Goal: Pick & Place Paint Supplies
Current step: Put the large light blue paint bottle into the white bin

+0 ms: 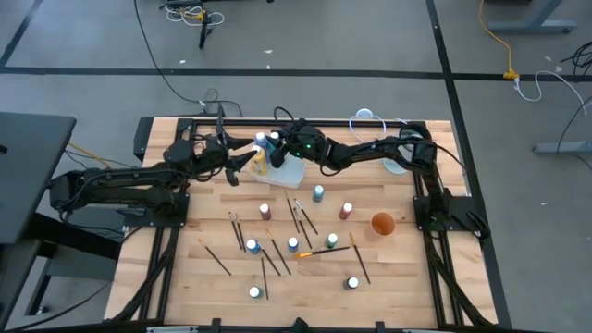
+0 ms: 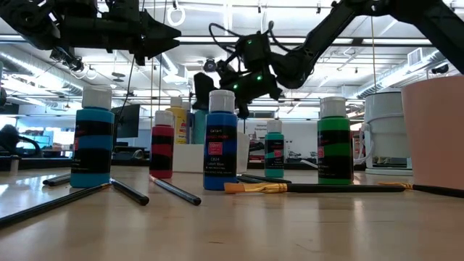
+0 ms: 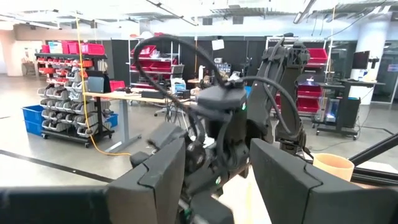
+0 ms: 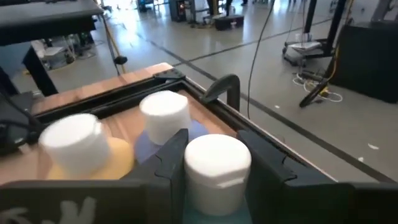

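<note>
Right wrist view shows you the right hand [image 4: 211, 165] clenched on a white-capped bottle [image 4: 217, 165] at the tabletop's [image 1: 185, 277] far edge, beside a yellow bottle [image 4: 87, 152]. You see the left hand [image 3: 217, 180] released, holding nothing, just beside it. Remaining bottles and brushes [image 1: 305, 219] lie scattered mid-tabletop.

Both arms reaching to the table's far middle, left gripper [image 1: 242, 159] half open (right gripper [image 1: 280, 141] clamped).

Bottles [image 1: 292, 244] and brushes [image 1: 304, 216] lie scattered mid-table, a cup [image 1: 383, 223] apparently right of them.
</note>
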